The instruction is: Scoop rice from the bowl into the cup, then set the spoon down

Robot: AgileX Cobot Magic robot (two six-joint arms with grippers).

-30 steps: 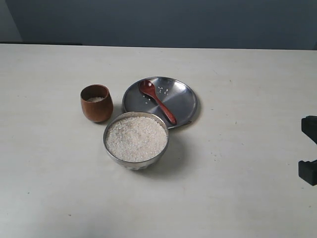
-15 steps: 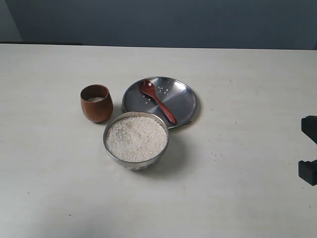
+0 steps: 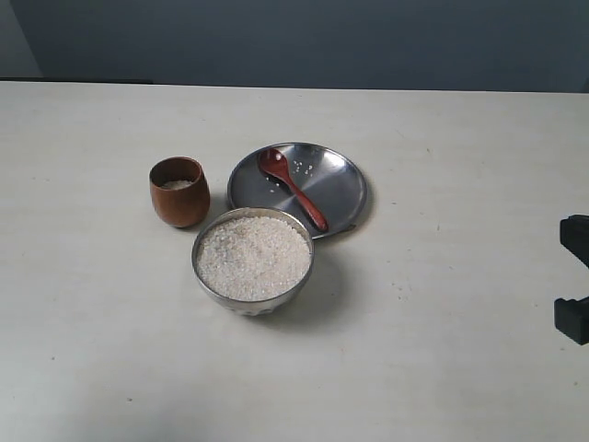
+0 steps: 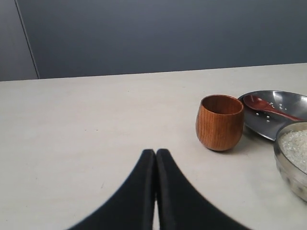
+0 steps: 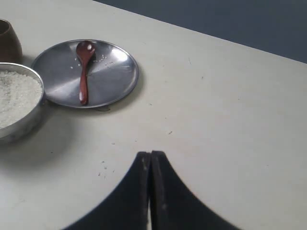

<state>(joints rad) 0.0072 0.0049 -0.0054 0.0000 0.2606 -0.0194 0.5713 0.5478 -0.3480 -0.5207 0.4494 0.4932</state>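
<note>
Right now both my claws are closed and hold nothing. My left claw (image 4: 155,152) has its jaws pressed together over the table (image 3: 442,276), on the cup's side. My right claw (image 5: 150,154) is shut the same way over the table's right side. The spoon (image 3: 293,189) lies on the plate (image 3: 340,175) near the table's middle, head toward the far edge, with a few loose grains beside it. The bowl (image 3: 250,305) sits just beside the plate, toward the near edge, heaped with rice (image 3: 253,256). The cup (image 3: 179,198) stands upright left of the plate, near the bowl, with a little rice inside.
</note>
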